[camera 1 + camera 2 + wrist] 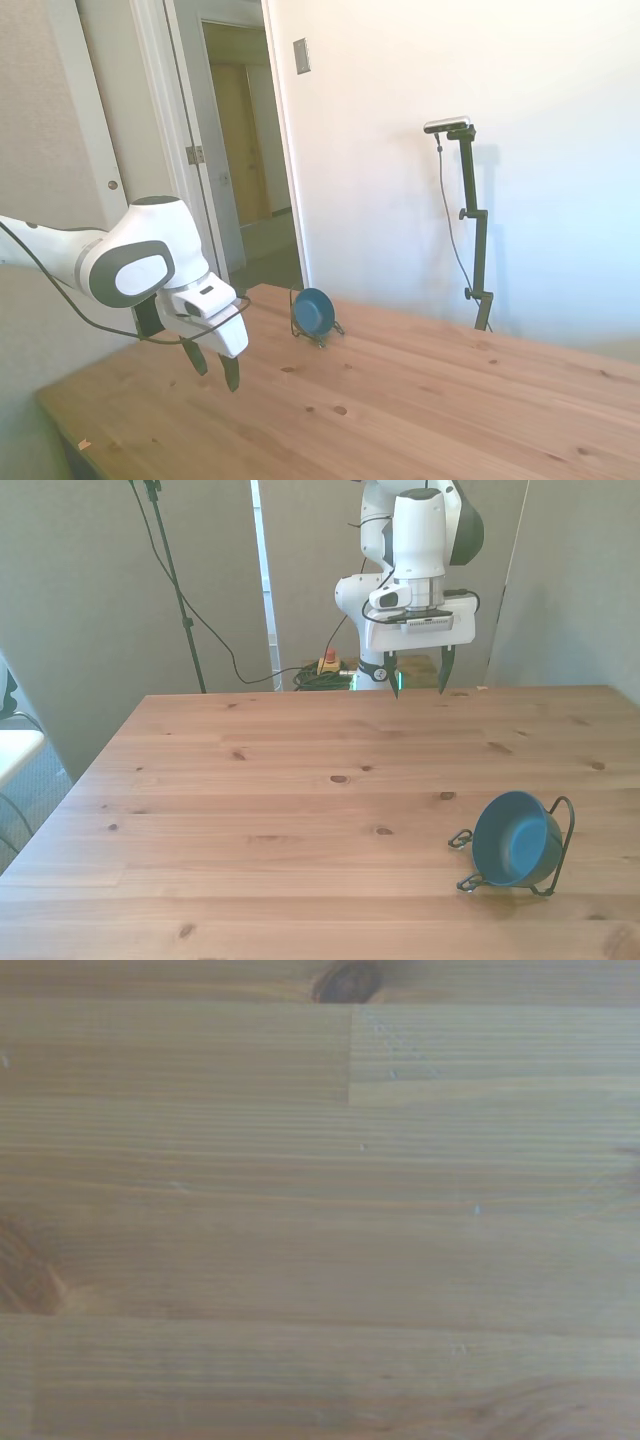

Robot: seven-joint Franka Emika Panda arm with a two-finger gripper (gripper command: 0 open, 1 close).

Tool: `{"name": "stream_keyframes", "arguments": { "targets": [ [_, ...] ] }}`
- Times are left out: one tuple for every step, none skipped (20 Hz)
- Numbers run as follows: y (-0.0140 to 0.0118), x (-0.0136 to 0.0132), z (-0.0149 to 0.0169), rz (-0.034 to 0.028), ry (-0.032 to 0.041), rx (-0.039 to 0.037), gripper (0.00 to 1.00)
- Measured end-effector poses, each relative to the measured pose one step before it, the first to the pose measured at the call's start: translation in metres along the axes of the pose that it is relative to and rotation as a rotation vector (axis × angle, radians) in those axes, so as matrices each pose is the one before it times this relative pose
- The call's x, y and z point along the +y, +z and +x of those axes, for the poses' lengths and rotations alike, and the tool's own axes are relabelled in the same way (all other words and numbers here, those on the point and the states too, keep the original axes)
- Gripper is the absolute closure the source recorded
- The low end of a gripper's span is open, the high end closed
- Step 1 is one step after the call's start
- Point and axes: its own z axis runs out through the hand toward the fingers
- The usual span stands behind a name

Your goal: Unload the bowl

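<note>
The small dark-blue bowl [515, 840] stands on its edge in a thin wire rack [560, 850] near the table's front edge, at the front view's right. In the side view the bowl [313, 311] sits at the table's far side, leaning in the rack [322, 335]. My gripper [420, 682] hangs above the table's far edge, well away from the bowl, open with nothing between its fingers. In the side view the gripper [214, 365] is at the left, above the wood. The wrist view holds only bare wooden table [320, 1220].
The wooden table [300, 810] spreads wide between gripper and rack. A doorway [245, 150] and white wall lie behind the table in the side view. Cables and a red item lie on the robot's wooden stand behind the table.
</note>
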Motion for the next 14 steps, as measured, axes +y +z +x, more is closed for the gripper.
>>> {"name": "stream_keyframes", "arguments": {
  "targets": [
    [0.00018,0.00005,0.00009,-0.00183,0.00179,-0.00027,0.0],
    [0.00083,0.0008,-0.00019,-0.01203,0.004,0.00138,0.0],
    [0.00136,0.00002,0.00038,-0.00614,-0.00387,0.0022,0.0],
    [0.00204,-0.00071,0.00107,-0.00015,-0.00665,0.00155,0.0],
    [0.00205,-0.00145,0.00265,0.00583,-0.008,0.00473,0.0],
    [0.00139,-0.00211,0.00426,0.01137,-0.00802,0.00977,0.0],
    [0.00052,-0.00282,0.00563,0.01801,-0.01261,0.01539,0.0],
    [-0.00051,-0.00395,0.00686,0.0237,-0.01608,0.01819,0.0],
    [-0.00001,-0.00447,0.00634,0.02323,-0.01733,0.01399,0.0],
    [0.00031,-0.00559,0.00634,0.02179,-0.01568,0.01239,0.0],
    [0.00108,-0.00728,0.0063,0.02255,-0.01647,0.01443,0.0],
    [0.00239,-0.00853,0.00636,0.02055,-0.01114,0.0143,0.0],
    [0.00425,-0.00911,0.00714,0.01679,-0.00595,0.01344,0.0],
    [0.00575,-0.00944,0.00787,0.01292,-0.00172,0.00933,0.0]
  ]
}}
